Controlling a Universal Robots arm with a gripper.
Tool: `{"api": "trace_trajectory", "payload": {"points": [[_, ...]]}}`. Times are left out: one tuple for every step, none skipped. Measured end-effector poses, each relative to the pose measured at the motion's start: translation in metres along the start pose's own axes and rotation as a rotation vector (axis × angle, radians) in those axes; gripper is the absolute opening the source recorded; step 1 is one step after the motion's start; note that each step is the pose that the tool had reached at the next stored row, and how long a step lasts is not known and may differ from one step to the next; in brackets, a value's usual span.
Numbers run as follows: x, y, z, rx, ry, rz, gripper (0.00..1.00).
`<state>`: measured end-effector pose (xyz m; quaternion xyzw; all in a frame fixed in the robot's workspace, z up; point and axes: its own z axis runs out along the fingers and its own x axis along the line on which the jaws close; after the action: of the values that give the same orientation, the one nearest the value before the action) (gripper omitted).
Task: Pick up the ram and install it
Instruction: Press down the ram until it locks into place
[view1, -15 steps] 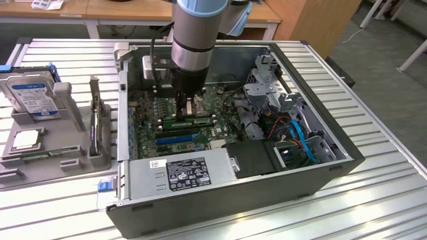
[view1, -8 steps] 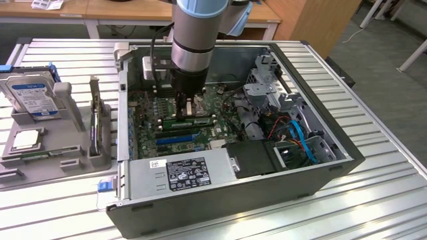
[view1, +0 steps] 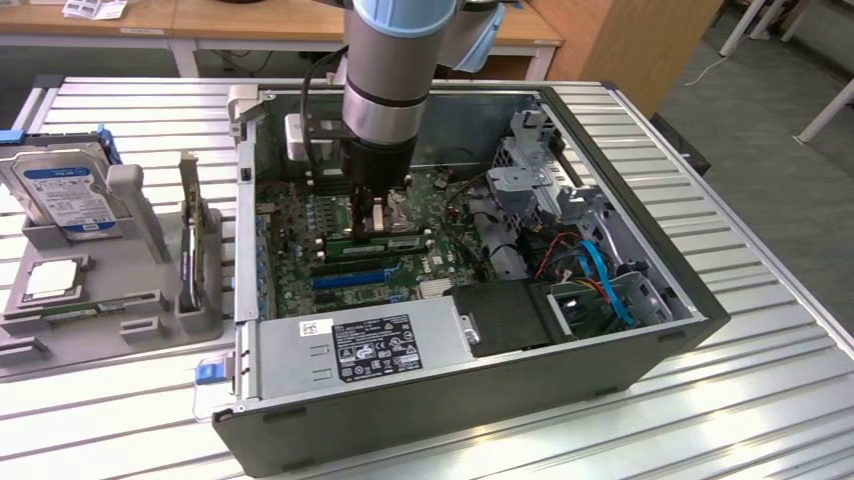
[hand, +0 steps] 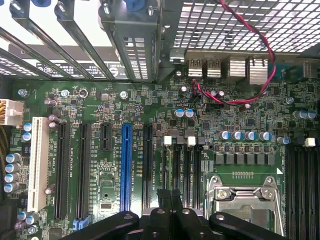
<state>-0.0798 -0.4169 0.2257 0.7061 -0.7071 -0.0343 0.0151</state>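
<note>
Black gripper fingers stood closed together, holding nothing visible, low over the green motherboard inside the open computer case. In the exterior view the ram lay seated in a memory slot just beneath the gripper, at about six o'clock from it. Beyond, at nine o'clock of the case, a grey holder carried a hard drive on the ribbed metal table.
</note>
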Motion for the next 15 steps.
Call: {"api": "trace_trajectory", "payload": {"points": [[0.0000, 0.0000, 0.0001, 0.0001, 0.0000, 0.000, 0.10], [0.0000, 0.0000, 0.0002, 0.0001, 0.0000, 0.000, 0.10], [0.0000, 0.0000, 0.0004, 0.0001, 0.0000, 0.000, 0.10], [0.0000, 0.0000, 0.0005, 0.0001, 0.0000, 0.000, 0.10], [0.0000, 0.0000, 0.0006, 0.0000, 0.0000, 0.000, 0.10], [0.0000, 0.0000, 0.0007, 0.0001, 0.0000, 0.000, 0.10], [0.0000, 0.0000, 0.0008, 0.0000, 0.0001, 0.000, 0.10], [0.0000, 0.0000, 0.0010, 0.0001, 0.0000, 0.000, 0.10], [0.0001, 0.0000, 0.0012, 0.0001, 0.0001, 0.000, 0.10], [0.0001, 0.0000, 0.0013, 0.0000, 0.0001, 0.000, 0.10], [0.0001, -0.0001, 0.0014, 0.0000, 0.0001, 0.000, 0.10], [0.0001, -0.0001, 0.0016, 0.0000, 0.0000, 0.000, 0.10], [0.0001, -0.0001, 0.0017, 0.0001, 0.0000, 0.000, 0.10], [0.0001, -0.0001, 0.0019, 0.0001, 0.0000, 0.000, 0.10], [0.0001, -0.0001, 0.0020, 0.0001, 0.0000, 0.000, 0.10]]}}
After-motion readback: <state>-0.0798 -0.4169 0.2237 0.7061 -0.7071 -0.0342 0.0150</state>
